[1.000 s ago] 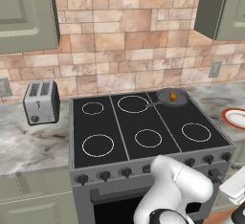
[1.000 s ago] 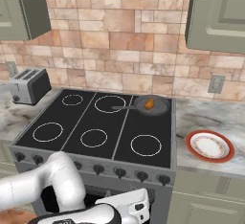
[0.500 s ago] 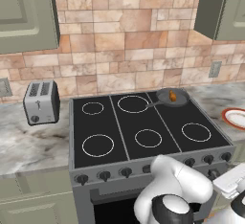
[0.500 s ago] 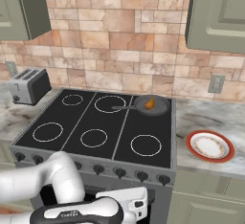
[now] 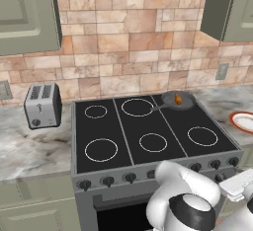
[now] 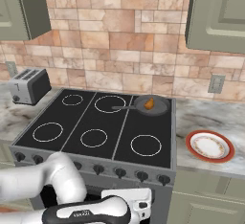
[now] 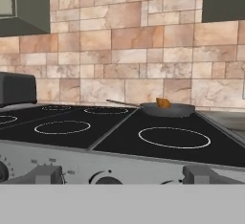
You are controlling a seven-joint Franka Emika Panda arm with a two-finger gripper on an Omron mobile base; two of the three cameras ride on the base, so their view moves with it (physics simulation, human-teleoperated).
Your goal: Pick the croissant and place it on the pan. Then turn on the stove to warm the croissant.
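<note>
Croissant (image 5: 178, 97) sat inside the pan (image 5: 179, 101), on the stove's (image 5: 148, 136) back right burner, upper right of centre in the left base view. Same pair in the right base view: croissant (image 6: 149, 104) in the pan (image 6: 152, 106), just above mid-frame, thin handle pointing left across the back middle ring. Hand view looked low along the stove (image 7: 143, 141) front edge; pan (image 7: 167, 108) and croissant (image 7: 163, 103) were right of centre, far side of the glass, with the knob row (tops only, blurred) along the bottom.

Gripper was spread wide with nothing between its fingers. It was down in front of the stove (image 6: 95, 132); the white hand block showed at the lower right edge of the left base view and bottom centre of the right base view, fingertips themselves not discernible.

Toaster (image 5: 43, 105) stood on the worktop (image 5: 29, 146) at mid left of the left base view, well apart from the pan. Plate (image 6: 210, 146) with red-orange rim lay on the worktop (image 6: 210, 117) right of the stove, mid right in the right base view. Brick backsplash ran behind it all; a wall socket (image 6: 217, 84) sat above the plate.
</note>
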